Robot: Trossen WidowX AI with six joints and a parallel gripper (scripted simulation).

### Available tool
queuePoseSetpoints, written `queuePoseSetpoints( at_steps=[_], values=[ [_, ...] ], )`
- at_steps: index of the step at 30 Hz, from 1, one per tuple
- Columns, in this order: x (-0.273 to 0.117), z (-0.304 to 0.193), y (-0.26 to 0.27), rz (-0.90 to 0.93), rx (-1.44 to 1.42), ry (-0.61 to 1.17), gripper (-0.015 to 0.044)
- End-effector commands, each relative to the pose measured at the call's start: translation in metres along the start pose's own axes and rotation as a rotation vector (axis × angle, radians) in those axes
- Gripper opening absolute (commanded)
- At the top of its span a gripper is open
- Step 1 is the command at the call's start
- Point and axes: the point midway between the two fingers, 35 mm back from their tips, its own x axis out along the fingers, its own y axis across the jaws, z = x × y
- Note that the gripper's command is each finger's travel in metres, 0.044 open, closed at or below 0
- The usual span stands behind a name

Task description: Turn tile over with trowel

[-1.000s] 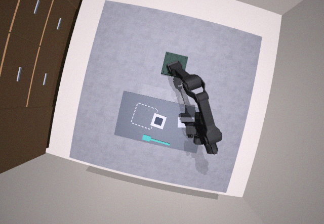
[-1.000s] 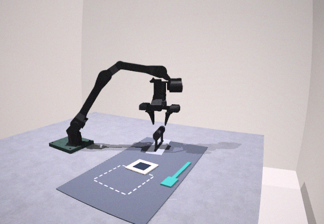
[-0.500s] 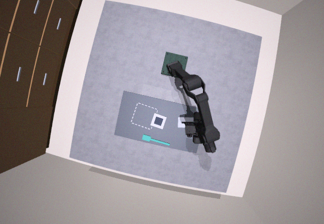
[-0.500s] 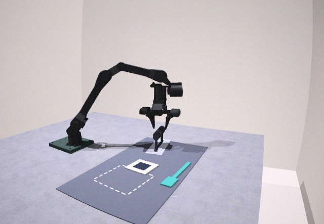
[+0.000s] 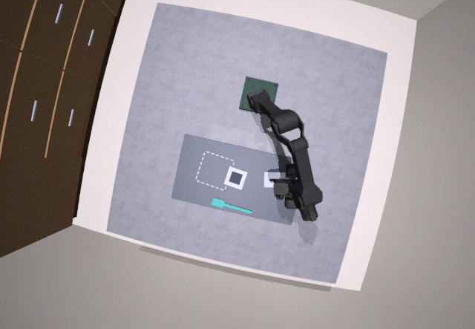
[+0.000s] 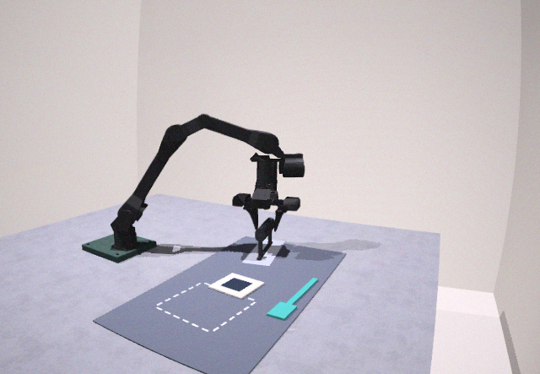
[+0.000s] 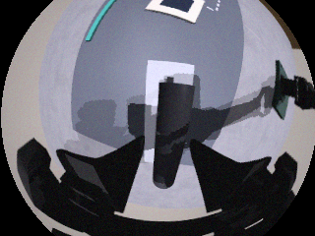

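The small trowel has a black handle (image 6: 264, 229) (image 7: 173, 118) raised on two thin posts. A pale flat rectangle (image 5: 267, 180) (image 6: 251, 260) (image 7: 152, 79), seemingly its blade, lies under it on the mat (image 5: 184, 187) (image 6: 131, 317) (image 7: 103, 64). My gripper (image 6: 267, 229) (image 7: 167, 141) is open around or just above the handle, with gaps on both sides in the wrist view; in the top view the arm hides most of this. The tile (image 5: 235, 177) (image 6: 235, 284) (image 7: 177, 5) lies flat, dark mark up, overlapping one side of the dashed outline (image 5: 200, 165) (image 6: 183, 318).
A flat teal spatula-shaped piece (image 5: 218, 202) (image 6: 282, 310) (image 7: 100, 19) lies near the mat's long edge, beside the tile. The arm's green base (image 5: 251, 83) (image 6: 105, 246) (image 7: 281, 93) stands on the table beyond the opposite long edge.
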Motion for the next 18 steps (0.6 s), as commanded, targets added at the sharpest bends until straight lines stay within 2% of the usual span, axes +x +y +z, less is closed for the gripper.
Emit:
queuePoseSetpoints(
  at_steps=[1,3,4,18],
  values=[
    [0.0028,-0.0002,-0.0009,-0.004,-0.003,0.001,0.0191],
    [0.0028,-0.0002,-0.0009,-0.004,-0.003,0.001,0.0139],
    [0.0028,-0.0002,-0.0009,-0.004,-0.003,0.001,0.0132],
    [0.0028,-0.0002,-0.0009,-0.004,-0.003,0.001,0.013]
  ],
)
